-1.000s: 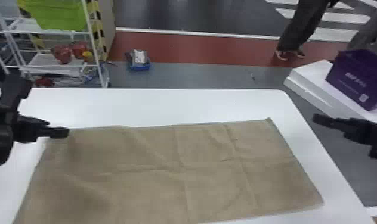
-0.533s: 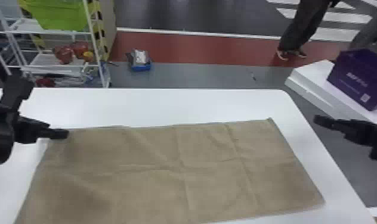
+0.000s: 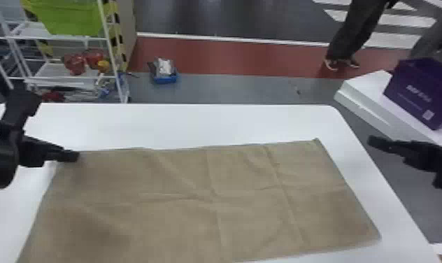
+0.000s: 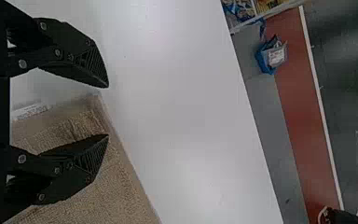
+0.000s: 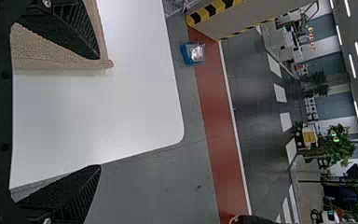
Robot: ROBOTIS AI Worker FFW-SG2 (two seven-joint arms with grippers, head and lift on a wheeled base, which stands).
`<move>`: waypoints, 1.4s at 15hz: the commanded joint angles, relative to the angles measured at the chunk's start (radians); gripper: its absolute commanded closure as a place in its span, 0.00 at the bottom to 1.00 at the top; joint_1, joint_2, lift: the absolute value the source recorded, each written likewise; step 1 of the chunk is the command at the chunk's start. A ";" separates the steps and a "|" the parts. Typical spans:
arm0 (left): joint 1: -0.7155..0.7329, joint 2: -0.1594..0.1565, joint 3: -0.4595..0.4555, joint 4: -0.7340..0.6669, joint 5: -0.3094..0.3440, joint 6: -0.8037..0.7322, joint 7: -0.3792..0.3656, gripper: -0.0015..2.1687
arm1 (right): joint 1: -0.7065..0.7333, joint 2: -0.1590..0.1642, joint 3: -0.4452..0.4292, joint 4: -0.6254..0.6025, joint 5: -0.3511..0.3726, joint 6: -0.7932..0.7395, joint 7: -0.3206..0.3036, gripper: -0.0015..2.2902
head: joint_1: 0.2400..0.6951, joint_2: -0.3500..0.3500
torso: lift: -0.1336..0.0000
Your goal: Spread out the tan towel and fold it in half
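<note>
Head view: the tan towel [image 3: 175, 213] lies spread on the white table [image 3: 195, 126], likely light, limp and easily creased, so best pinched at the corners [image 3: 314, 144] nearest the table's far edge [image 3: 230, 105], with left gripper [image 4: 108, 111] and right gripper [image 5: 99, 112] parted and empty.

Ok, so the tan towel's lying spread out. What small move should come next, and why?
I'd probably bring the right gripper to the towel at its far right corner. In the head view, that open gripper appears out past the table's right edge, while the left gripper, also open, is at the far left corner.
</note>
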 commanded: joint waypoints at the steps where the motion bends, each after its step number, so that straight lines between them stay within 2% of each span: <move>1: -0.004 0.002 -0.003 0.011 0.000 0.000 0.008 0.28 | 0.000 -0.003 0.001 0.009 0.000 -0.008 0.000 0.02 | 1.00 0.33 | 0.00; 4: -0.005 0.006 -0.001 0.011 0.000 0.000 -0.001 0.29 | -0.011 -0.005 0.004 0.021 0.002 -0.011 0.000 0.02 | 1.00 0.33 | 0.00; 6: -0.005 0.008 -0.001 0.011 0.000 -0.003 -0.001 0.49 | -0.023 -0.011 0.019 0.045 0.006 -0.030 -0.012 0.02 | 1.00 0.33 | 0.00; 10: -0.001 0.006 -0.001 0.008 0.002 -0.015 0.000 0.49 | -0.097 -0.014 0.093 0.134 0.031 -0.048 -0.012 0.03 | 1.00 0.34 | 0.00; 13: 0.007 0.005 0.000 0.002 0.003 -0.021 -0.003 0.49 | -0.235 -0.020 0.179 0.328 0.082 -0.048 0.003 0.07 | 1.00 0.37 | 0.00; 15: 0.012 0.005 0.002 0.000 0.003 -0.028 -0.003 0.49 | -0.292 -0.020 0.240 0.444 0.125 -0.115 -0.003 0.07 | 1.00 0.40 | 0.00; 18: 0.013 0.006 0.003 0.002 0.008 -0.037 -0.001 0.49 | -0.313 -0.017 0.301 0.545 0.154 -0.250 -0.006 0.12 | 1.00 0.42 | 0.00; 21: 0.013 0.008 0.005 0.005 0.008 -0.043 -0.001 0.49 | -0.316 -0.017 0.328 0.604 0.164 -0.278 0.002 0.12 | 1.00 0.45 | 0.00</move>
